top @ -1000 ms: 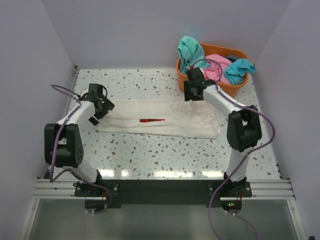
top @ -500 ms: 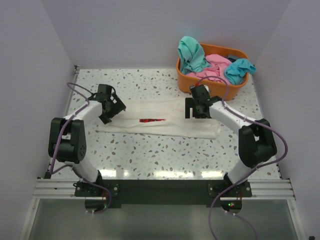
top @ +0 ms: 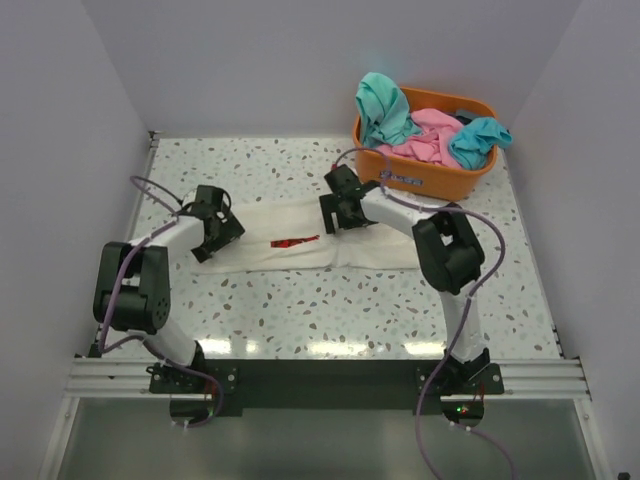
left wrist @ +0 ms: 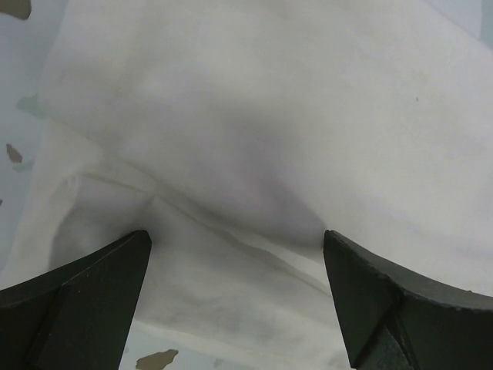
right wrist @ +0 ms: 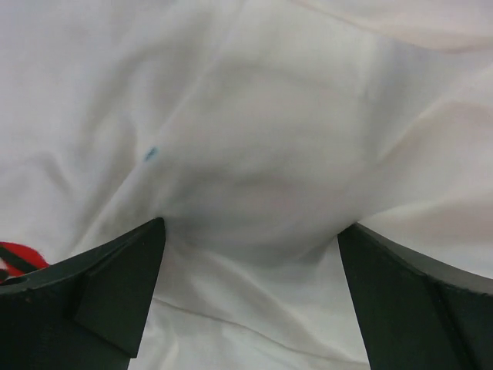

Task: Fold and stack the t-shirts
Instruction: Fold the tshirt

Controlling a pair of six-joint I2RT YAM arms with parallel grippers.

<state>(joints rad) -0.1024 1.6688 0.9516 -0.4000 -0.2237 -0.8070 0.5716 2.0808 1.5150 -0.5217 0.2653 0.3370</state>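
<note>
Cream-white t-shirt point(top: 262, 222) flat on the speckled table point(top: 300, 310), directly beneath both grippers. Left gripper point(left wrist: 235, 240) spread wide, nothing in its grasp, fingers point(left wrist: 77, 297) set either side of a layered hem with a raised ridge of cloth between them. Right gripper point(right wrist: 250, 230) equally wide and empty, low over a soft bulge of fabric, red print point(right wrist: 11, 260) just beside one fingertip. Other shirts, teal t-shirts point(top: 378, 100) and pink t-shirt point(top: 430, 135), heaped in the orange basket point(top: 440, 178) beyond the right gripper, well apart from the left one.

Main hazard, as a judgement: closing on the top layer alone (several plies under each hand, edges not aligned), with one ply peeled up on the lift and the fold dragged open. Second hazard: uneven bites, one hand deep and the other shallow, giving a skewed crease. Also possible: fingertips pressed onto the tabletop through the cloth, pinning instead of pinching, then a slip on the pull. Right side more doubtful, with no clear edge between its fingers, only a rounded bulge. Little risk of catching the basket, well beyond the fingertips.
</note>
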